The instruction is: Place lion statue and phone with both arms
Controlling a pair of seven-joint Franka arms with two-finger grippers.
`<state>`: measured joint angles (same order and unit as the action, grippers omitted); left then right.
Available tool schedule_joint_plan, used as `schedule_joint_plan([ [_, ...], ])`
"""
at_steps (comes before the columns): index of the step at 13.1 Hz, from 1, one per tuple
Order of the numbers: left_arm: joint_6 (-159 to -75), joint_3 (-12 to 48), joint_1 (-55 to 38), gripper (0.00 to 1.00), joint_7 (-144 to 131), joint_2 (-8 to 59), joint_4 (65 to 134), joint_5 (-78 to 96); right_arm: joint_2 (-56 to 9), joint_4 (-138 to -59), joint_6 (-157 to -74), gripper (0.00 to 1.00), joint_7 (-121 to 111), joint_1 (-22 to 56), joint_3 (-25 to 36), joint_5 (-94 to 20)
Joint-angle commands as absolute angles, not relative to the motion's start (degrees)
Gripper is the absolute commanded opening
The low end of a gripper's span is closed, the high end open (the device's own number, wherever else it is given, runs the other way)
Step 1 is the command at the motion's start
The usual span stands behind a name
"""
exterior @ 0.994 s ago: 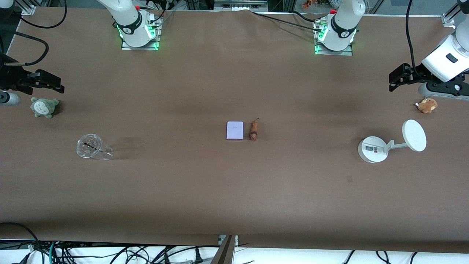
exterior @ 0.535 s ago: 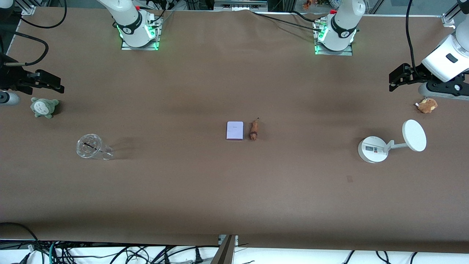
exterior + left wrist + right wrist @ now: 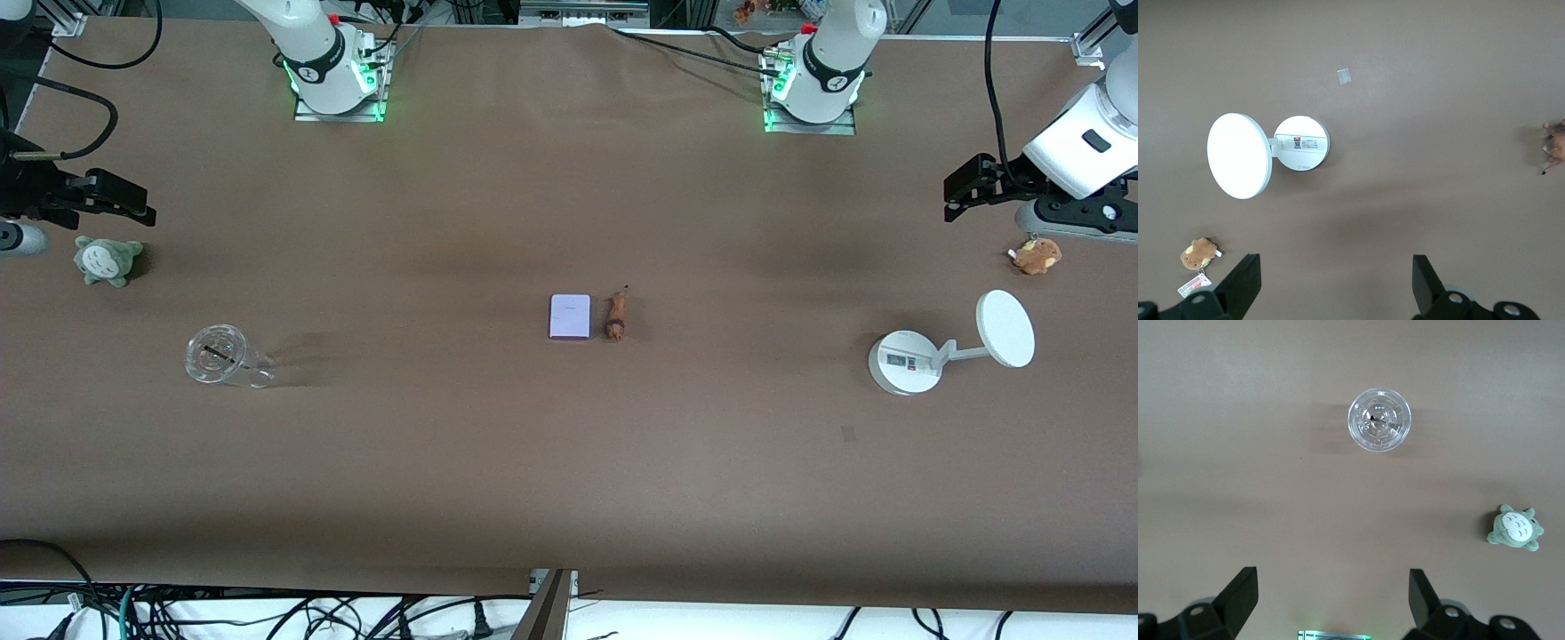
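Nearest the front camera among the things on the brown worktop are the white round-based stand with its disc, toward the left arm's end, and a clear cup toward the right arm's end. A little farther from the camera, in the middle of the worktop, lie the phone and the lion statue, just beside each other but not touching. The phone lies flat; the statue's long axis runs toward and away from the camera, tail end pointing toward the robot bases. The statue is on the side facing the left arm's end, the phone on the side facing the right arm's end.

Farther still, a brown plush toy sits at the left arm's end and a grey-green plush toy at the right arm's end.

The left pincer hangs over the worktop's edge near the brown toy, fingers apart and holding nothing. The right pincer hangs near the grey-green toy, also apart and empty. Both are well apart from the middle pair, so each arm likely faces a long reach inward: left for the statue, right for the phone.
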<state>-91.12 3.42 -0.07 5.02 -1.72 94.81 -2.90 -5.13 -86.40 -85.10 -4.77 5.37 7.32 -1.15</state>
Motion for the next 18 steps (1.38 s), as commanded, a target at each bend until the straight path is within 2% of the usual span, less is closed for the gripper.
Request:
schedule_joint_plan([
  [1,-89.8,3.6,0.3,1.00,6.2,-1.0,93.1,-2.5,-6.0,-85.0,-84.5,1.00,-5.0,4.7,6.9,-0.9],
  [5,-89.8,3.6,0.3,1.00,6.2,-1.0,93.1,-2.5,-6.6,-85.0,-84.8,1.00,-5.0,4.7,6.9,-1.1],
  [9,-89.3,4.0,0.2,1.00,6.2,-0.6,93.3,-1.7,-10.4,-85.0,-86.2,1.00,-5.1,4.9,6.9,-1.5],
  [13,-89.4,4.3,-0.8,1.00,5.5,3.5,93.7,5.5,-12.7,-84.9,-87.2,1.00,-5.0,6.5,6.6,-1.3],
  [18,-98.5,13.1,-2.1,1.00,-1.5,11.8,93.8,5.8,-19.1,-85.0,-95.7,1.00,-4.2,10.4,6.4,-1.4],
])
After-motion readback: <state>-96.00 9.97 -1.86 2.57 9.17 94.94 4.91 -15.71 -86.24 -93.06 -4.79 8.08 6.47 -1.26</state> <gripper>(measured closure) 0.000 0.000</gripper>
